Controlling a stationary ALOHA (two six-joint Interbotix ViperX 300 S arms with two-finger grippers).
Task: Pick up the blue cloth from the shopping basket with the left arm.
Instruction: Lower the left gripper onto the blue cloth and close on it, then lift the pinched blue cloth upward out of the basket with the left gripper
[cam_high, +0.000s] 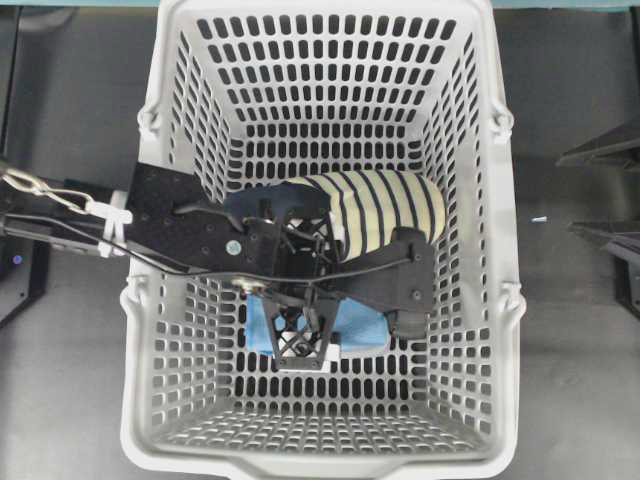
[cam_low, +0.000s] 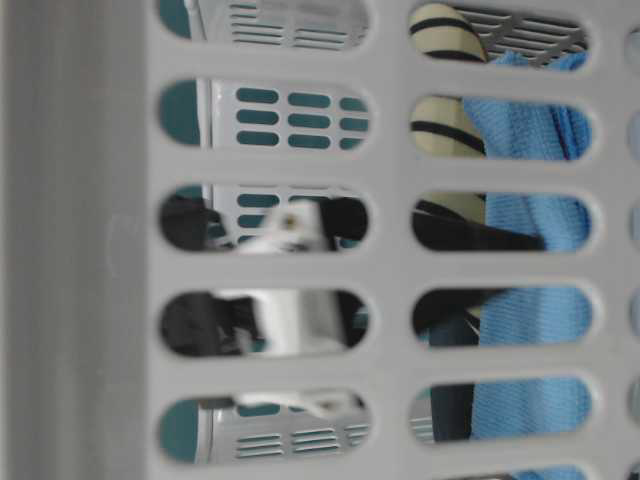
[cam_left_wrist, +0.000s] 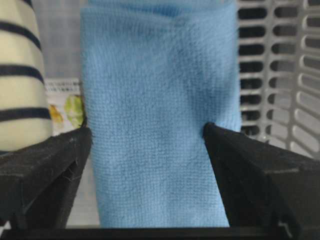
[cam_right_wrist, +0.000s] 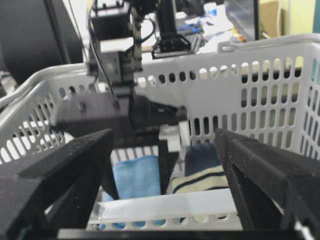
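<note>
The left gripper (cam_high: 303, 352) hung spread over the blue cloth (cam_high: 358, 328) inside the basket (cam_high: 500, 300), presumably to straddle it before closing.

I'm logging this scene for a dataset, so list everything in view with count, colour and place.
shopping basket: one, light grey, centre of the dark table.
blue cloth: one, sky blue, on the basket floor, between the left gripper's fingers.
striped garment: one, navy and cream, in the basket beside the cloth.
left gripper: one, black, open, reaching into the basket over the cloth.
right gripper: one, black, open, outside the basket.
</note>
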